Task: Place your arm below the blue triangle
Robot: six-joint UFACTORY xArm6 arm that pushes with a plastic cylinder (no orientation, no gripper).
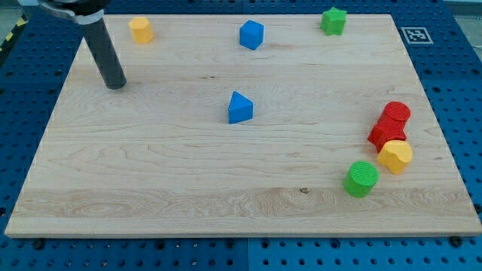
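Observation:
The blue triangle block [239, 108] lies near the middle of the wooden board [188, 188]. My tip [115, 85] touches the board at the view's upper left, far to the left of the blue triangle and slightly above its level. A yellow block [140, 30] sits just up and right of the rod.
A blue cube-like block [251, 35] lies at the top centre and a green star-like block [333, 20] at the top right. At the right are two red blocks [391, 124], a yellow heart [395, 156] and a green cylinder [361, 178].

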